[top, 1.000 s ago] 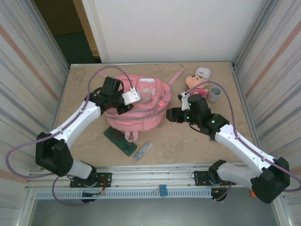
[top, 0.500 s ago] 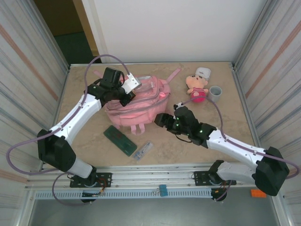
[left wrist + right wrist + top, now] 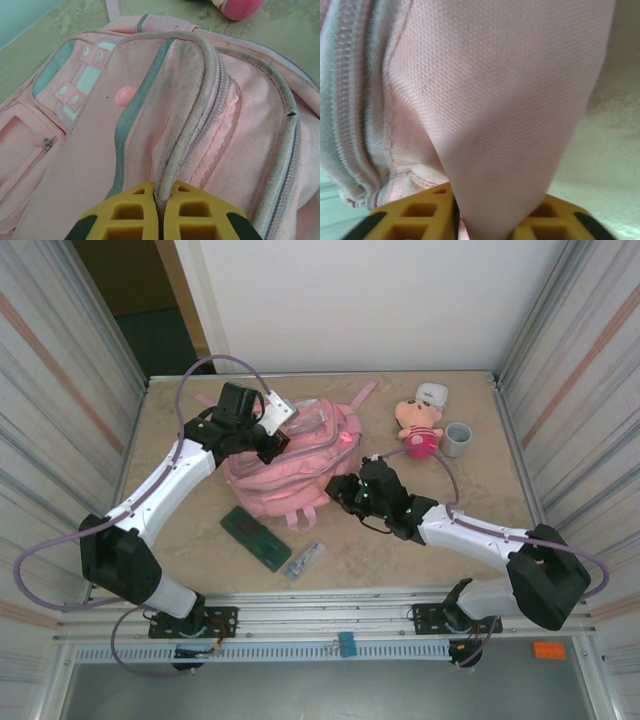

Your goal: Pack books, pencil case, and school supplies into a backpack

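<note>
Yellow pads of the left gripper (image 3: 161, 192) are pinched tight on a grey piped edge of the backpack (image 3: 90, 150), with no gap showing between them. From above, this gripper (image 3: 272, 443) sits at the backpack's far left part, holding that edge up off the table (image 3: 155, 410). The pink backpack (image 3: 300, 465) lies mid-table, its straps trailing toward the far side. Near its front edge, the dark green pencil case (image 3: 257, 538) lies flat and apart from it. Just right of the case rest the clear-and-silver school supplies (image 3: 303, 560). At the backpack's right side the right gripper (image 3: 338, 490) holds a fold of pink fabric, which runs down between its yellow fingers (image 3: 415, 215). Farther right, a pink plush doll (image 3: 418, 426) stands beside a grey cup (image 3: 458, 439).
</note>
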`<act>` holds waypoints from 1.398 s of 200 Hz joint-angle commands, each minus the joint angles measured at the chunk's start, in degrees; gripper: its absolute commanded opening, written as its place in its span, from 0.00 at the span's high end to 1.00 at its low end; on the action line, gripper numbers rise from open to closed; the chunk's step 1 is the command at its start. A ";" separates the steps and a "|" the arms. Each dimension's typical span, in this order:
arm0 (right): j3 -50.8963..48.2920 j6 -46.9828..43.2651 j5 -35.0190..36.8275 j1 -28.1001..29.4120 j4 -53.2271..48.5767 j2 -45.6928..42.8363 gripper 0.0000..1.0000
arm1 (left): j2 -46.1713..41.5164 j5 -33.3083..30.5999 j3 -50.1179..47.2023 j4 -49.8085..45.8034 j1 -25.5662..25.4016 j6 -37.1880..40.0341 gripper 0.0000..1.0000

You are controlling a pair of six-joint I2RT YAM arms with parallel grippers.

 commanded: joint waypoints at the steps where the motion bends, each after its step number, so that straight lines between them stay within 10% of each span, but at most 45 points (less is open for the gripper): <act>1: -1.92 0.03 2.15 -2.20 -3.98 0.40 0.90 | -4.45 1.59 4.39 6.68 0.14 -1.23 1.00; 89: -6.44 -0.85 -0.35 -1.26 -2.87 6.67 1.00 | -0.17 2.78 12.30 2.15 0.71 6.96 1.00; 139: -1.07 -19.55 2.79 0.68 -11.64 -1.05 0.48 | -4.16 8.08 3.55 4.11 1.61 15.75 1.00; 210: -0.11 -50.75 -15.23 -10.71 -17.91 -20.59 0.42 | -10.46 32.46 -8.83 3.60 7.86 30.60 1.00; 219: 0.94 -53.34 -16.10 -13.09 -19.96 -21.34 0.26 | -10.92 34.24 -10.23 3.36 7.87 32.19 1.00; 227: 1.72 -54.49 -15.29 -14.65 -21.40 -21.14 0.11 | -11.14 35.67 -11.31 2.90 8.05 33.52 1.00; 279: 13.91 -79.03 -29.24 -22.30 -31.84 -5.31 0.01 | -11.38 41.52 -15.08 2.35 8.31 40.39 1.00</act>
